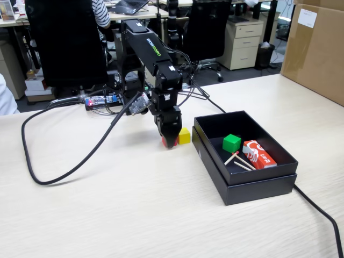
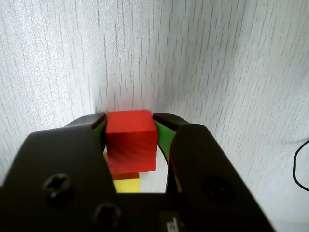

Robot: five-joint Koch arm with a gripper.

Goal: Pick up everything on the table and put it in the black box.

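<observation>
Pick-and-place, grasp step. The black gripper (image 2: pixel 130 126) stands nose-down on the pale light-wood table (image 1: pixel 134 209), its two jaws pinching the small solid red cube (image 2: pixel 131 140) between green-lined inner faces. From where I stand the cube sits at table level; whether it has left the surface cannot be told. The small yellow cube (image 1: pixel 184 135) lies just beside the gripper, on the side toward the shallow matte black box with the stepped rim (image 1: pixel 244 188), which stands near on that same side. The small green cube (image 1: pixel 231 142) already rests inside the box, next to an orange-red printed carton (image 1: pixel 259 153) and a few thin wooden sticks (image 1: pixel 239 161).

By my reading, one cube is stowed, one is in hand, one waits. The next move calls for a lift clear of the yellow cube, a swing over the box rim, then release.

The wrist view shows the grip itself: jaw faces flush against two sides of the red cube, a sliver of yellow behind it. The fixed view hides that contact behind the jaws but alone shows the box, its contents and the black cable (image 1: pixel 59 161) trailing across the table
</observation>
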